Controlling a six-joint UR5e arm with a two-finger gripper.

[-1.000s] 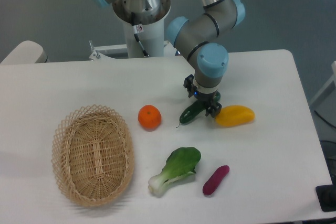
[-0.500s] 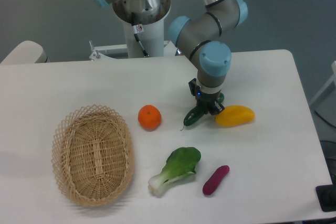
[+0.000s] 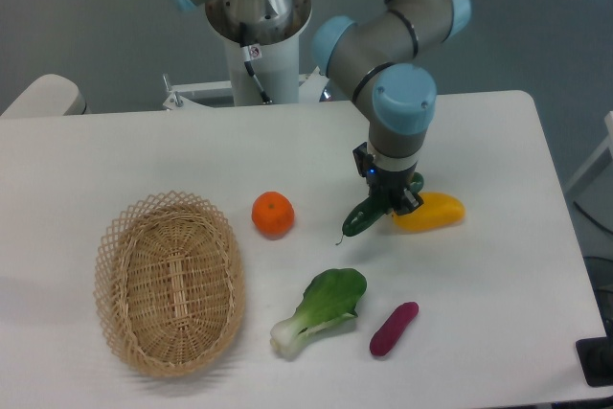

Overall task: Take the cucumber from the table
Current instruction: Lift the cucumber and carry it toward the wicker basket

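White table point(image 3: 498, 265), the largest item: your work surface, carrying everything below.

Arm point(image 3: 388, 40), grey with blue joint caps: reaches down from the far side to a spot right of centre. Against the picture a second ago, its wrist sits a little further right and nearer to you.

Wicker basket point(image 3: 169, 280), near left: empty, unmoved.

Bok choy point(image 3: 322, 307), near centre: unmoved.

Yellow fruit point(image 3: 431, 211), just right of the gripper: unmoved, close to or touching the fingers; you cannot tell which.

Cucumber point(image 3: 363, 219), dark green: its middle is caught in the gripper, its stem tip points down and left. It now hangs at about the same slant as a second ago and has shifted right with the wrist. Read this as the lift beginning; whether the low tip has left the table, you cannot tell.

Orange point(image 3: 273, 214), left of the cucumber, apart from it: unmoved.

Purple vegetable point(image 3: 394, 329), near right of the bok choy: unmoved.

Gripper point(image 3: 395, 200), black: jaws clamped on the cucumber's middle. You should judge the grasp made and the raise only just started.
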